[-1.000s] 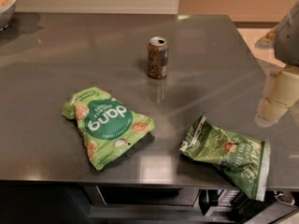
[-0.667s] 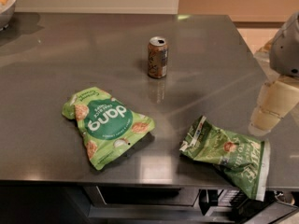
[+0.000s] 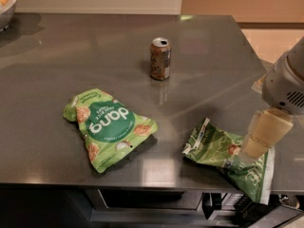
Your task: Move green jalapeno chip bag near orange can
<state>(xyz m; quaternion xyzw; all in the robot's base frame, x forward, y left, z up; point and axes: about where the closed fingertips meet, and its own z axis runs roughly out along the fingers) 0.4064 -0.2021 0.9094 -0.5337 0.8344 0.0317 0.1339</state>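
The green jalapeno chip bag (image 3: pixel 213 148) lies flat at the front right of the grey table, its white end strip hanging over the front edge. The orange can (image 3: pixel 160 58) stands upright at the table's middle back, well apart from the bag. My gripper (image 3: pixel 254 146) comes in from the right on a white arm and hangs just over the bag's right part, covering some of it. I cannot tell whether it touches the bag.
A lime-green "dang" bag (image 3: pixel 107 127) lies at the front left-centre. A bowl (image 3: pixel 5 4) sits at the far back left corner. The table's front edge (image 3: pixel 142 184) runs just below both bags, its right edge close to my arm.
My gripper has moved left and down, from beside the table's right edge to just over the jalapeno bag's right part. The bags and the can have not moved.
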